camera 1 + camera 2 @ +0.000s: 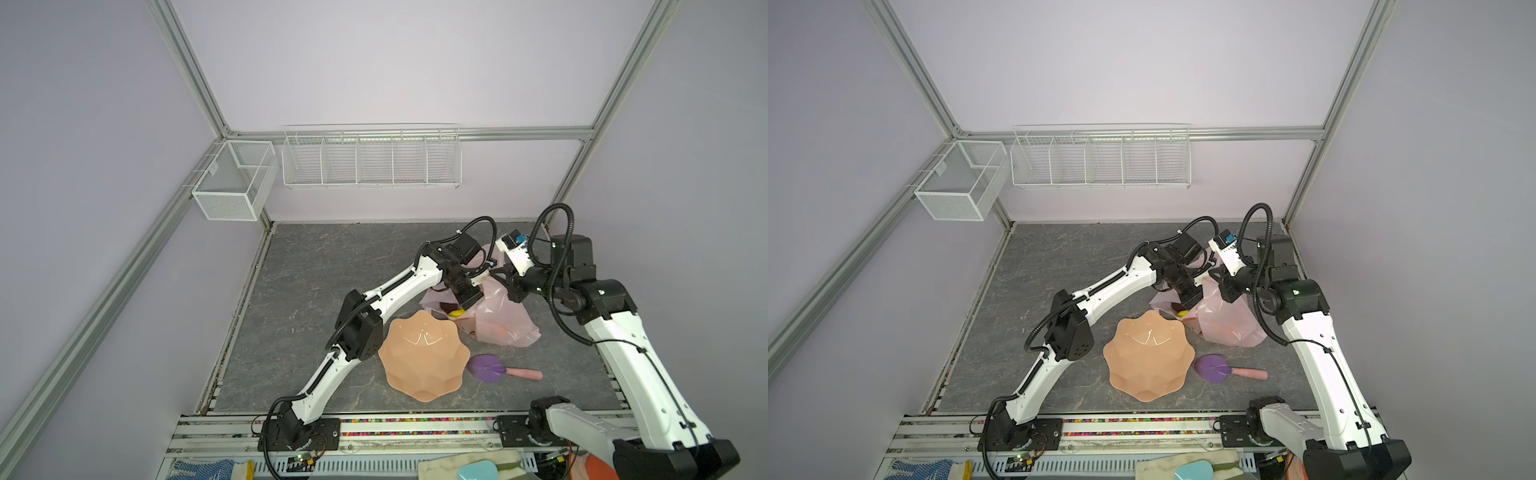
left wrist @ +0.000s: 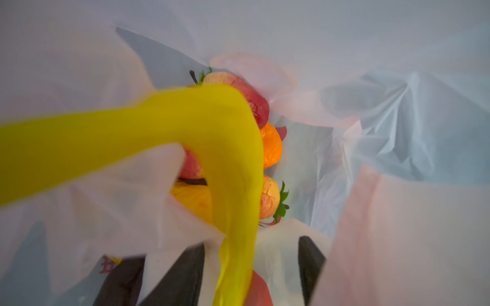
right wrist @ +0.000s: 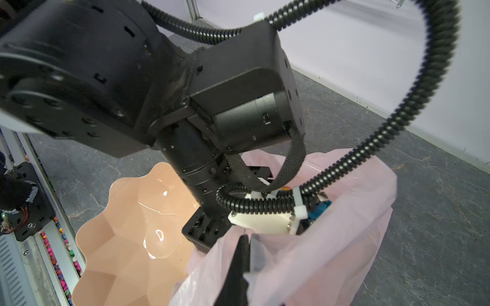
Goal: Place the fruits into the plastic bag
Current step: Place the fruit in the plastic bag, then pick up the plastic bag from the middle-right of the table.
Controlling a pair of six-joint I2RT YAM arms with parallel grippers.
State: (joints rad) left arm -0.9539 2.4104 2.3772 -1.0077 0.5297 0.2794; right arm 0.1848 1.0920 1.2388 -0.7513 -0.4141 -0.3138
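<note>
Well forward, the left arm [image 1: 399,291] tips its tool [image 1: 465,305] into the plastic bag [image 1: 503,320].

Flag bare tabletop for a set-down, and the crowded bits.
Free: the table's far-left stretch, between left arm and back wall; a smaller near patch between paddle and right arm. Crowded: bowl, plastic bag and paddle sit close together, both arms at the bag.

On the grey marble tabletop [image 1: 311,291] ahead of me: peach scalloped bowl [image 1: 422,357] upright, mouth up. Purple leaf paddle [image 1: 486,368] lies flat just beside it, pink handle [image 1: 524,374] pointing away from the bowl. White wire rack [image 1: 371,160] and mesh basket [image 1: 232,183] hang on the walls.
</note>
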